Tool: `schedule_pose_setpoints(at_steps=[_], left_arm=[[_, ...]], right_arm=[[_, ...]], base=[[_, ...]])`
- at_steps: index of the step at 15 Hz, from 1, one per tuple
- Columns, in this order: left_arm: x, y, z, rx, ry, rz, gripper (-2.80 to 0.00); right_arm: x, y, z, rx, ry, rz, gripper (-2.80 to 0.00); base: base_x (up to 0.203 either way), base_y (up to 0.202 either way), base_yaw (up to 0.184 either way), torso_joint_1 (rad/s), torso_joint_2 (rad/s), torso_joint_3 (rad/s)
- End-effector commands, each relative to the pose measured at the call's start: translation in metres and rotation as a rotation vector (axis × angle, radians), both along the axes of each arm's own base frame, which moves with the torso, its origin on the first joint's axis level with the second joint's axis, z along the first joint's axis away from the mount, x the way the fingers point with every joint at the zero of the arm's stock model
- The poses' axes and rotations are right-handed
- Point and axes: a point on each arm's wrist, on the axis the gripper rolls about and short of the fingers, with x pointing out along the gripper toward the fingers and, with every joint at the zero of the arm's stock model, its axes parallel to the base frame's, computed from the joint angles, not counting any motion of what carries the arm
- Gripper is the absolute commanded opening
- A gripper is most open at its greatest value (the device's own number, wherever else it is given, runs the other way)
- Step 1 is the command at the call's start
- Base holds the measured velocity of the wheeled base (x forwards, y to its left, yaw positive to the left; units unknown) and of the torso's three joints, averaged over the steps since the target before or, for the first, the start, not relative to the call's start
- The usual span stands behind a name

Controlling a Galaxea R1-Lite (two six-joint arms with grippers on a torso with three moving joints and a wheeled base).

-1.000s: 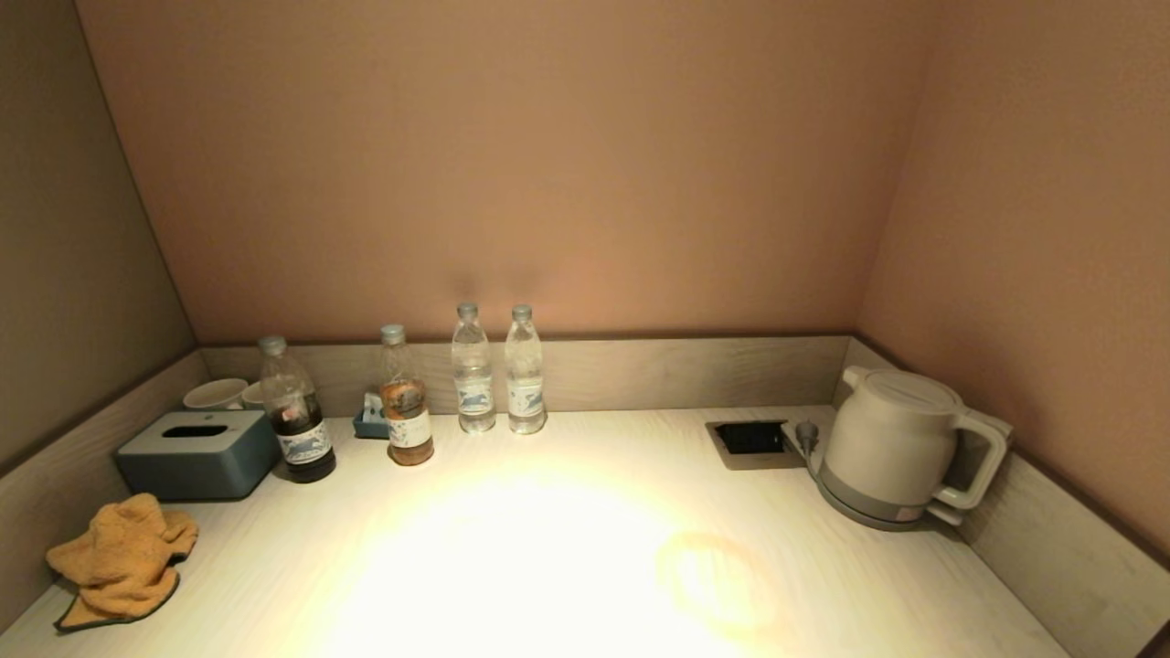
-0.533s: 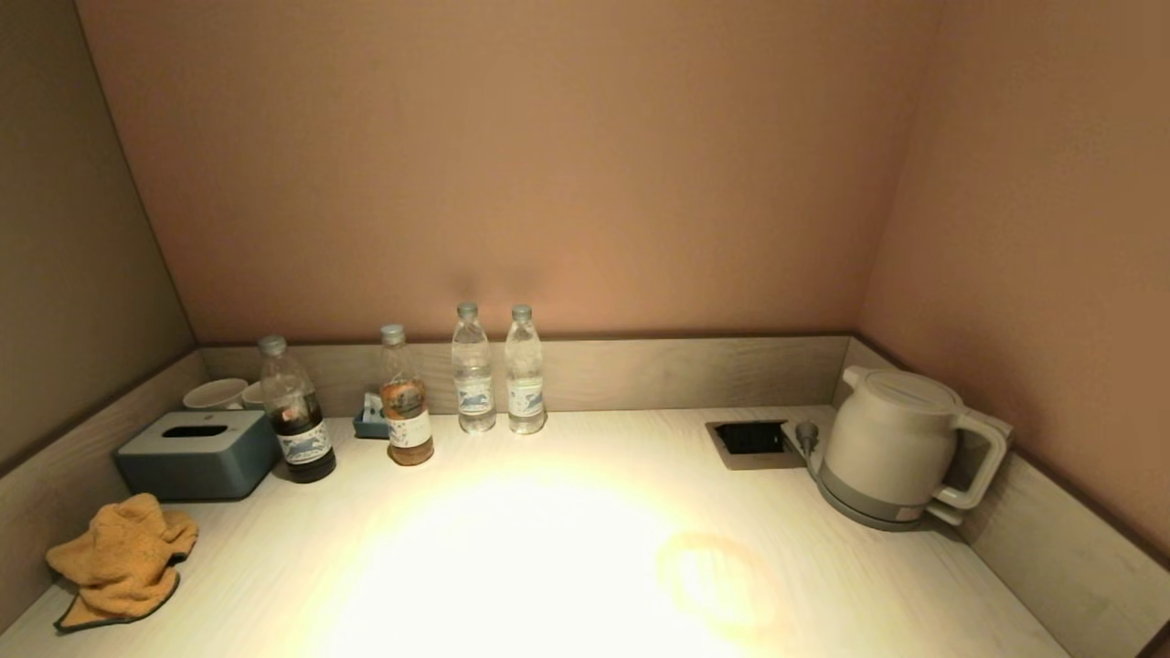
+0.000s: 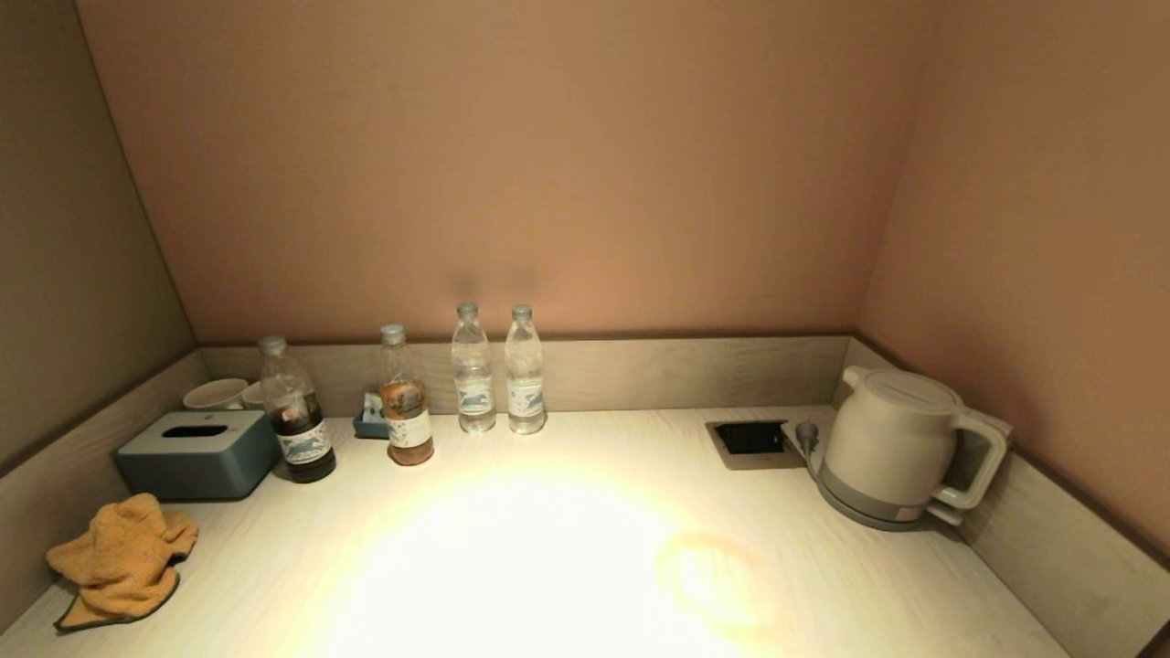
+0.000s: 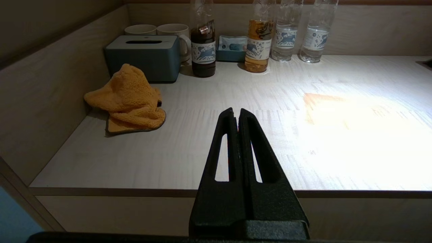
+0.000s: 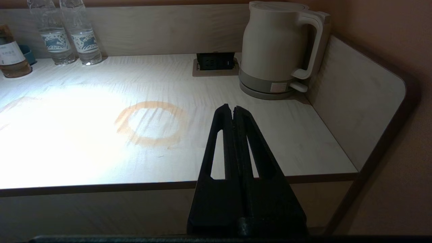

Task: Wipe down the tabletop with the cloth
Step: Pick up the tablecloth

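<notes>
- Hovering off the table's front edge: left claw [image 4: 238,113], tips pressed together, pinching nothing.
- Waiting likewise before the front edge on the kettle side: right claw [image 5: 232,109], tips pressed together, carrying nothing.
- Lying crumpled at the table's [image 3: 512,457] left edge, just in front of the blue tissue box [image 3: 196,452]: orange cloth [image 3: 123,557], well apart from the left claw, ahead and to its left.
- Showing unwiped: orange ring stain [image 5: 150,123] on the right half.
- Judging progress: nothing done; grasping and wiping both remaining.

Premises resemble a hotel room refreshment nook: kettle [image 3: 891,448], bottled water [image 3: 473,370], cups [image 3: 216,394], tissue box [image 3: 196,453] on walled counter [image 3: 548,548].
</notes>
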Motion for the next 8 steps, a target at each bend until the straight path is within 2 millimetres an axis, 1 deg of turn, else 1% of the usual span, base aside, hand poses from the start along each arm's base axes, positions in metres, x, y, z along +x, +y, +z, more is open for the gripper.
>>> schedule_pose_setpoints(at_steps=[1,8], left_arm=[[0.0,0.0,0.0,0.001,0.0,0.001,-2.8],[0.0,0.0,0.0,0.0,0.0,0.001,-2.8]], right_arm=[[0.0,0.0,0.0,0.0,-0.001,-0.002,-2.8],[0.0,0.0,0.0,0.0,-0.001,0.0,-2.8]], base=[[0.0,0.0,0.0,0.0,0.0,0.0],[0.0,0.0,0.0,0.0,0.0,0.0]])
